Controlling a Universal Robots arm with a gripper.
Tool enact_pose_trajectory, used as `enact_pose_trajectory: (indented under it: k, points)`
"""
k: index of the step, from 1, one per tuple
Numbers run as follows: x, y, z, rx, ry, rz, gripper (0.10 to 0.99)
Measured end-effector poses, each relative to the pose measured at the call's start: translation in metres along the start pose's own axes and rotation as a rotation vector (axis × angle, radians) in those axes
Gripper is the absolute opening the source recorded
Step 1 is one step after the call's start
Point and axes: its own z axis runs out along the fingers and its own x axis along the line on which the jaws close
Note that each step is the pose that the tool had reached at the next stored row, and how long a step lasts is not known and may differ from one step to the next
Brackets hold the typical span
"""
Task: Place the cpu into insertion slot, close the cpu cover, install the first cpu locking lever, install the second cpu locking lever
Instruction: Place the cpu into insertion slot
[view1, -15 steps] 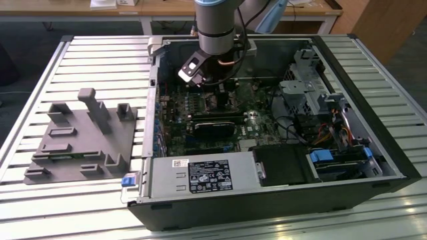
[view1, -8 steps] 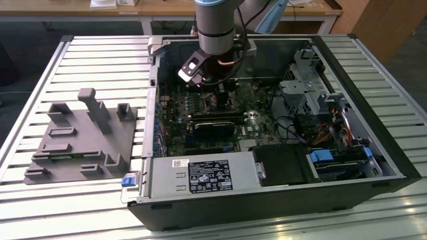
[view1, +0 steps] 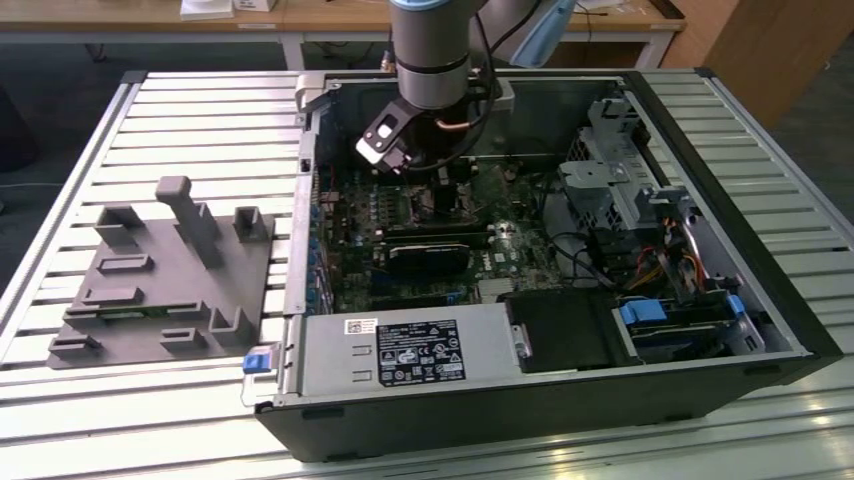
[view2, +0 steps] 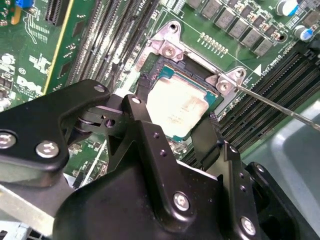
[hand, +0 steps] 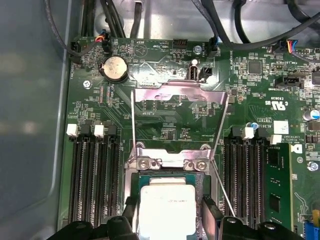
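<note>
Straddles the cpu (view2: 177, 107) at two opposite edges with the fingers (view2: 204, 140), fully open, not gripping it. Lies flat, metal top up, sides square to the silvery rim of the insertion slot (hand: 170, 161); seated or just above it, cannot tell. Being square, shows no long axis. Leaves the cpu cover (hand: 175, 94) tipped up and back off the socket, green board visible through its window. Reaches down into the open computer case (view1: 534, 420) on the slatted bench (view1: 200, 120).
</note>
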Motion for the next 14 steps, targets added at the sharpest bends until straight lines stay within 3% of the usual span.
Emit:
enact_pose_trajectory:
  k: [5,6,14]
  points:
    - [-0.0001,0.0004,0.0001,0.001,-0.0005,0.0,0.6]
    - [-0.0001,0.0005,0.0001,0.001,-0.0003,0.0,0.533]
    - [0.0,0.0005,0.0004,0.001,-0.0002,0.001,0.533]
